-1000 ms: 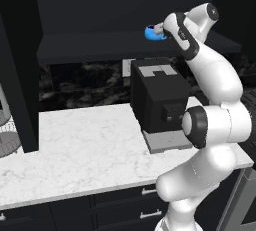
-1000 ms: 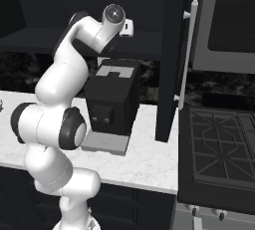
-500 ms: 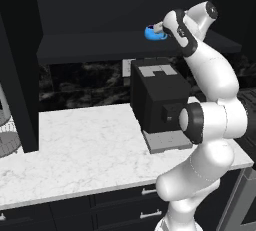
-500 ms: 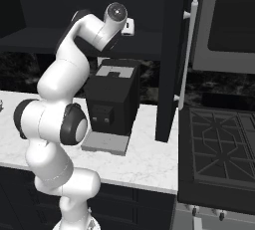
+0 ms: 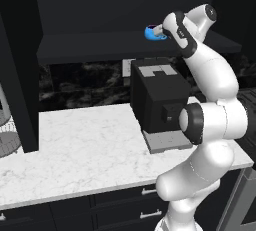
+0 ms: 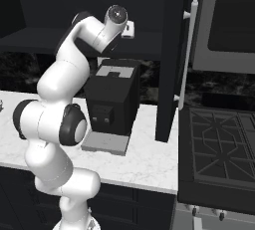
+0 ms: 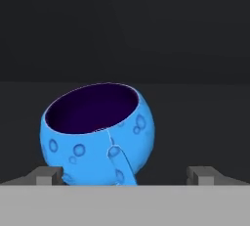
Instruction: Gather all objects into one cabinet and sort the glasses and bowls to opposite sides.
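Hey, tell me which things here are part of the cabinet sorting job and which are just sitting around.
Part of the job:
- blue cup, on the cabinet shelf in front of the gripper
- cabinet, the dark open shelf
- gripper, open

Just sitting around:
- coffee machine on the counter
- counter
- stove
- wire basket at the far left

Cabinet shelf (image 5: 100, 47) is bare from the blue cup (image 5: 154, 32) out toward 9 o'clock, tons of room. Coffee machine (image 5: 160, 100) sits right underneath at 6, blocking a low approach. Marble surface (image 5: 85, 150) toward 9 is open.
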Available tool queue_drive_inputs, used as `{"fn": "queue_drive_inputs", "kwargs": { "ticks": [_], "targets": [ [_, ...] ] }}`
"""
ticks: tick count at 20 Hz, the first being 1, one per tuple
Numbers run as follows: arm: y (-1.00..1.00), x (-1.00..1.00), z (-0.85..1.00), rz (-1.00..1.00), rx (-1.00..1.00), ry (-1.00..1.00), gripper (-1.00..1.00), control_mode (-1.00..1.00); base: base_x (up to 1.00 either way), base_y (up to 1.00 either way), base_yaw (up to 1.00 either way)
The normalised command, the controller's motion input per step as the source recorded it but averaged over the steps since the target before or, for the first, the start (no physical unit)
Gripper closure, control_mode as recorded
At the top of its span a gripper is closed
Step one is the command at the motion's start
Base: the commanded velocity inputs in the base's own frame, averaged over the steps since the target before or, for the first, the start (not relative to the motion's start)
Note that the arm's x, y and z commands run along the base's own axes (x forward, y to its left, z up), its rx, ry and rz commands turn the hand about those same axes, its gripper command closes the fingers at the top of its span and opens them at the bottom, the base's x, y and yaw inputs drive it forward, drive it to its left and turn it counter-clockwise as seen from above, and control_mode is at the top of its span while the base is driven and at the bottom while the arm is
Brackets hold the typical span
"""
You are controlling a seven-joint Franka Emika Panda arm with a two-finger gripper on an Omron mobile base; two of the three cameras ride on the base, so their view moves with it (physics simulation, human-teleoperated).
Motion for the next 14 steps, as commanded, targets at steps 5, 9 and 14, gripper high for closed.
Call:
{"fn": "queue_drive_inputs", "kwargs": {
  "ticks": [5,9,14],
  "targets": [
    [0.0,0.0,-0.04,0.0,0.0,0.0,-1.0,-1.0,0.0,0.0,0.0],
    [0.02,0.01,0.0,0.0,0.0,0.0,1.0,-1.0,0.0,0.0,0.0],
    [0.0,0.05,0.0,0.0,0.0,0.0,1.0,-1.0,0.0,0.0,0.0]
  ]
}}
